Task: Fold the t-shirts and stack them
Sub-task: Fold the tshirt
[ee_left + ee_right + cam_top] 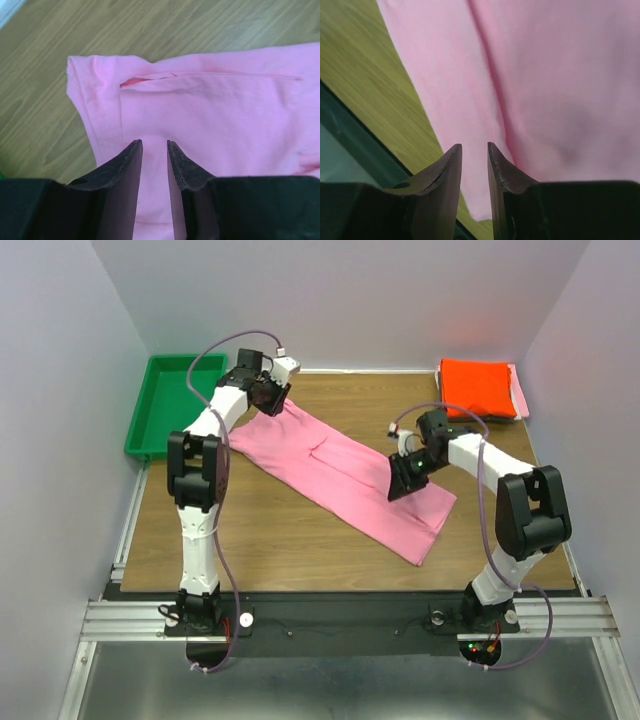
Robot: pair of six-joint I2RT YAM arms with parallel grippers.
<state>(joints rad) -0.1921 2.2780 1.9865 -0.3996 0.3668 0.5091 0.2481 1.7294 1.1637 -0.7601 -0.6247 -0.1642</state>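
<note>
A large bubblegum pink t-shirt, folded into a long strip, lies slanted across the wooden table from back left to front right. My left gripper hovers over its back-left end. In the left wrist view the left gripper stands narrowly open over the pink t-shirt, near a hemmed fold, with nothing between the fingers. My right gripper is above the strip's right part. In the right wrist view the right gripper is narrowly open over the pink t-shirt, close to its edge. A folded orange-red t-shirt rests on a paler pink one at the back right.
A green plastic tray sits at the back left corner. Bare wooden table shows in front of the pink strip. White walls close in the left, back and right sides. A black rail runs along the table's near edge.
</note>
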